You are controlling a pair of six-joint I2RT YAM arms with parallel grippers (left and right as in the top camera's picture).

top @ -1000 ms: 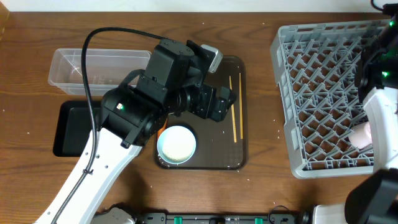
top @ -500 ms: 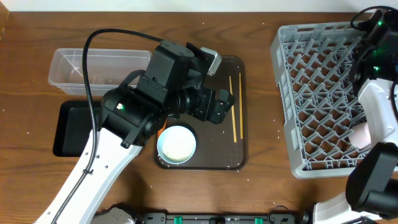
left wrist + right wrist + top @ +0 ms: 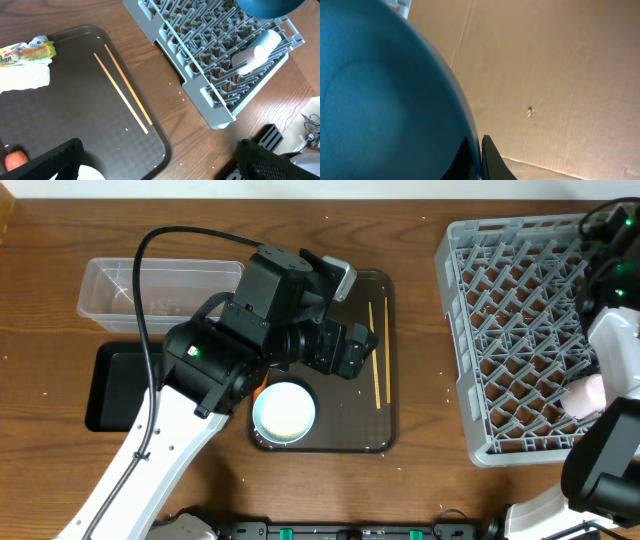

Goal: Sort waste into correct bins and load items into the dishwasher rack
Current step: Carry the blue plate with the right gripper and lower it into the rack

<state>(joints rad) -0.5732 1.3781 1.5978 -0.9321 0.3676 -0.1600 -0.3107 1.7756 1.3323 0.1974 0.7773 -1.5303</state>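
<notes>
Dark-blue plate (image 3: 380, 100) pinched by the rim in the right gripper (image 3: 479, 159), jaws closed thin on its edge. Held edge-on, most likely so as to slide upright between the ribs of the rack (image 3: 200, 30). Hangs above one edge of the rack in the left wrist view, apart from the pale cup (image 3: 255, 52) lying on the grid.

Over the brown tray (image 3: 75, 115), left gripper (image 3: 159, 150) spread wide with nothing between the fingers. Poised there, presumably, for what is left to clear: chopsticks (image 3: 122, 90) just ahead, napkin (image 3: 22, 77) and wrapper (image 3: 27, 50) off to one side and touching each other, carrot piece (image 3: 15, 159) close by one finger, white bowl (image 3: 284, 412) near the tray's front edge.
</notes>
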